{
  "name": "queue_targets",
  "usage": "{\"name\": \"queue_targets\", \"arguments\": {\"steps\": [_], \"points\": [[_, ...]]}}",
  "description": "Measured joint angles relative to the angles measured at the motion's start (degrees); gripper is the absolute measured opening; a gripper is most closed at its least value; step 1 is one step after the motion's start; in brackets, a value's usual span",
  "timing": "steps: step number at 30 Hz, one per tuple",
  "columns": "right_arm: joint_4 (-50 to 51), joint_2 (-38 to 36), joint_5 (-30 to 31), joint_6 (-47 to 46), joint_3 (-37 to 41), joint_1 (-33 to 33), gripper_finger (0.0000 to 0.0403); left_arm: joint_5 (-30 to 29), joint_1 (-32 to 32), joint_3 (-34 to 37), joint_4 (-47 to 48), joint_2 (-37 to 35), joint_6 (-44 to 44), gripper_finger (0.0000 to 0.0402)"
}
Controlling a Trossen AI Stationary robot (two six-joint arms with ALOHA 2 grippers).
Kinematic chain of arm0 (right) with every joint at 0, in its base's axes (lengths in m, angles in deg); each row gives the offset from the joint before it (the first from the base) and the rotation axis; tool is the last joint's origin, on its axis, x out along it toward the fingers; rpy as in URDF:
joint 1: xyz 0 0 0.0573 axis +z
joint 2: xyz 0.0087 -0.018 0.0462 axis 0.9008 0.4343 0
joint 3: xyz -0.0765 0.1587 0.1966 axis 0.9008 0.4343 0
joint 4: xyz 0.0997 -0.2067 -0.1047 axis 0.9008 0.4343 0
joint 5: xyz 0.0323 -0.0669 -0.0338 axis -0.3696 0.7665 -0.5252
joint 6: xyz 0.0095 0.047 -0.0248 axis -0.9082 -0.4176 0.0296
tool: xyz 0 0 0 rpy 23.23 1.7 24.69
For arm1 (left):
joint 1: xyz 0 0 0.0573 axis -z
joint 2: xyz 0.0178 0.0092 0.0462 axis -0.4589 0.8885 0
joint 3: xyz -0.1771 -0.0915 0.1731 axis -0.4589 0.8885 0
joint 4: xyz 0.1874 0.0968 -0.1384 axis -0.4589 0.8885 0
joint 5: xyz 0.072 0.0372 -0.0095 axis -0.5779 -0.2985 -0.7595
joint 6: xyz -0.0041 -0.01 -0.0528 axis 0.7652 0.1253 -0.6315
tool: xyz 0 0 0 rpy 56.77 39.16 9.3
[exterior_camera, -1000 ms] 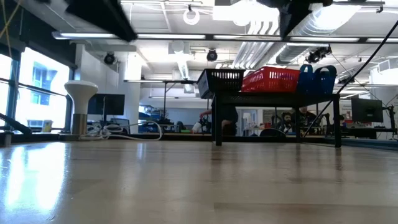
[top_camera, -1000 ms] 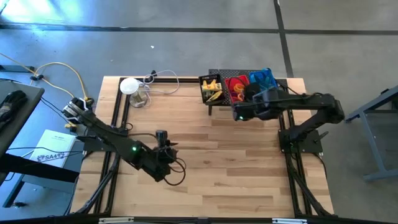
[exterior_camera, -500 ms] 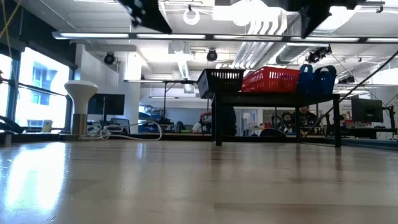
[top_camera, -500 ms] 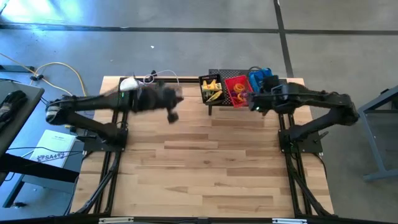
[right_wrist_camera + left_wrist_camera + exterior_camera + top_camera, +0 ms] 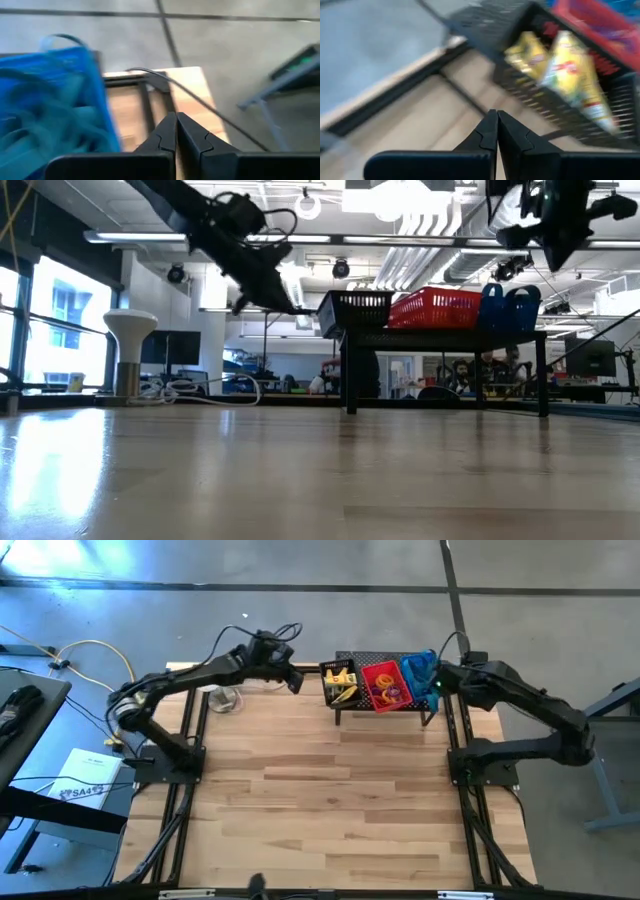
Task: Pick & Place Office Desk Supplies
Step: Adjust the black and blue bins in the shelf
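Three small baskets sit side by side on a black wire-mesh shelf (image 5: 385, 710) at the far edge of the worktop (image 5: 330, 800): a black basket (image 5: 339, 683) with yellow printed packets (image 5: 570, 70), a red basket (image 5: 381, 686) holding small rubber rings (image 5: 385, 692) in orange and purple, and a blue basket (image 5: 418, 670) whose contents cannot be made out. A white round object (image 5: 131, 330) with a cable stands near the far left corner. The left gripper (image 5: 297, 682) hangs just beside the black basket, its fingers (image 5: 487, 137) pressed together and empty. The right gripper (image 5: 437, 690) is beside the blue basket's outer side, fingers (image 5: 167, 132) together too, holding nothing. Half a second earlier the left arm was back over the white object and the right gripper was above the baskets
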Motion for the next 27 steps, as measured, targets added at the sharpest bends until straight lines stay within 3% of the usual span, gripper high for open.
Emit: {"name": "queue_targets", "arguments": {"steps": [3,12,21,27], "points": [[-3.49,-0.08,-1.49,5.91,2.49,-5.61,0.0002,5.23,1.07,0.0,-6.7,4.01,-3.37,0.0],[-13.95,0.01,-4.96,16.41,10.87,-17.97,0.0002,3.61,1.84,0.0,-14.19,9.0,-8.33,0.0],[-28.05,0.01,-11.92,25.14,15.16,-21.21,0.0002,2.78,1.86,0.0,-16.99,8.97,-8.18,0.0],[-29.69,0.01,-14.57,25.28,15.75,-21.17,0.0002,2.02,1.86,0.0,-17.11,8.97,-6.93,0.0]]}}
